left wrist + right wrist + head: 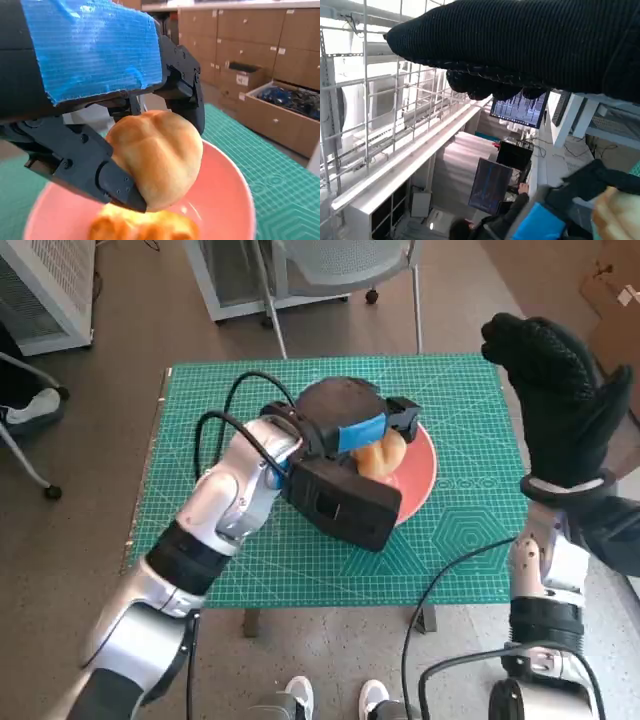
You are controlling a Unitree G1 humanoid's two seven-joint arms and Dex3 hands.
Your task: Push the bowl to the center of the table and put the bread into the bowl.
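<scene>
Head view, left hand: over pink bowl, blue-taped back up.
Left wrist view, left hand: fingers clamped round bread roll, held just above bowl.
Below held roll: second bread piece lying in bowl.
Bowl: on green mat on small table, directly under left hand.
Right hand: raised, well apart from bowl, holding nothing, fingers extended and close together.

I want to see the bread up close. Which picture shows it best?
The left wrist view: the bread fills the middle, held by the left robot hand over the pink bowl. The head view shows only a bit under that hand; the right wrist view, just a blurry corner.
</scene>
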